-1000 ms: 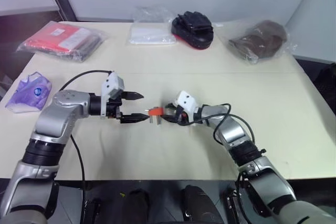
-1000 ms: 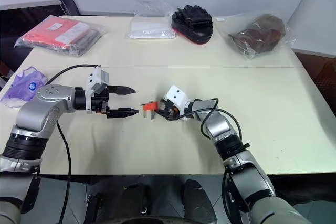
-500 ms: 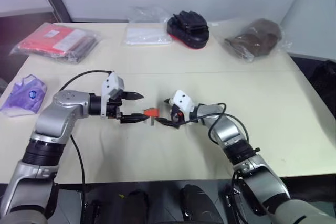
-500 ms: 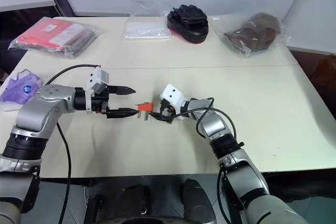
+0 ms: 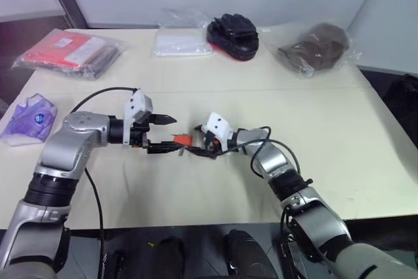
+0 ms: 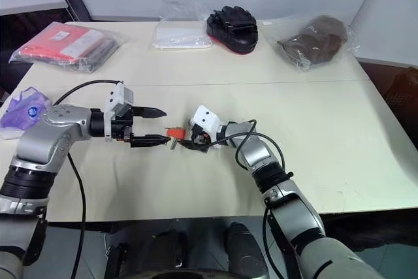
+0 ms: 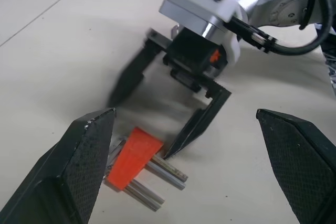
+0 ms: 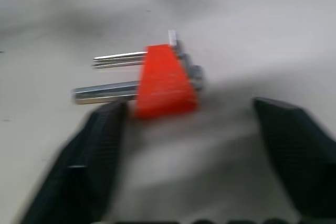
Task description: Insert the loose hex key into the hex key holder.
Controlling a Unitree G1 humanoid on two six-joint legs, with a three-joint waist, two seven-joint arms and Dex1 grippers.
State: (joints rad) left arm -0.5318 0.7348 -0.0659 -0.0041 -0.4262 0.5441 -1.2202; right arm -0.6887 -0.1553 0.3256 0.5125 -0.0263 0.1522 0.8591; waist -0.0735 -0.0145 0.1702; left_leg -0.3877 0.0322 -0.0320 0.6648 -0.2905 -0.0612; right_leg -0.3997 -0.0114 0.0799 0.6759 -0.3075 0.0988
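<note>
The hex key holder, a small orange block with short grey keys sticking out, lies on the table at mid-front. My left gripper is open just left of it, with its lower finger close beside the block. My right gripper faces it from the right, open, and the holder lies just ahead of its spread fingers. In the left wrist view one right fingertip reaches the holder. The loose hex key is out of view.
Along the table's far side lie a red packet, a clear bag with white contents, a black-and-red item and a bagged brown object. A purple bag sits at the left edge.
My right gripper has moved left, closer to the holder and the left gripper. The holder now lies nearer the left gripper's lower finger. The left arm has stayed still.
</note>
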